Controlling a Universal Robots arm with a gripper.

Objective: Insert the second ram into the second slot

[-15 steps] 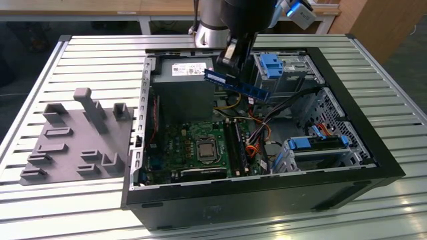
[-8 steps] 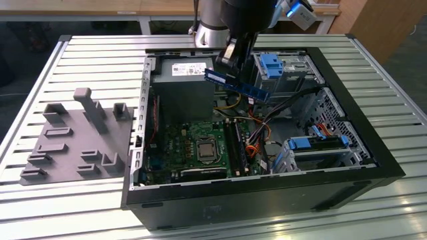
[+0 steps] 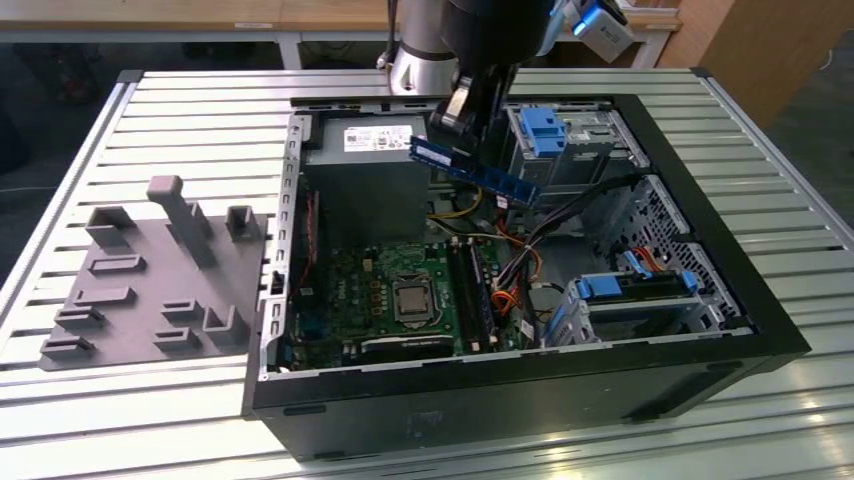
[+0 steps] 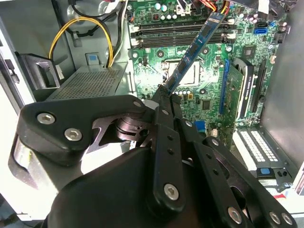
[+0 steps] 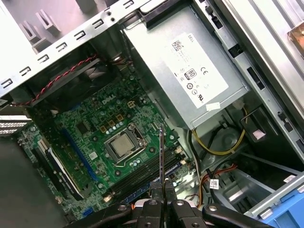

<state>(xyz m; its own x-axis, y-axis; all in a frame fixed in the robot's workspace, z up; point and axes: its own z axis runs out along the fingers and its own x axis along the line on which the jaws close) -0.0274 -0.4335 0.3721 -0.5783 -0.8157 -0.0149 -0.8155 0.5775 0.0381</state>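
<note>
The hand (image 3: pixel 445 135) is clamped on one end of the second ram (image 3: pixel 478 172). It holds the stick aloft in the open computer case (image 3: pixel 467 410), at twelve o'clock from the memory slots (image 3: pixel 467 295). That likely leaves its contact edge free.

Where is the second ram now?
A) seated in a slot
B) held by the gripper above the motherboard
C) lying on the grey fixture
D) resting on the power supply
B: the gripper holds the ram in the air over the motherboard.
</note>
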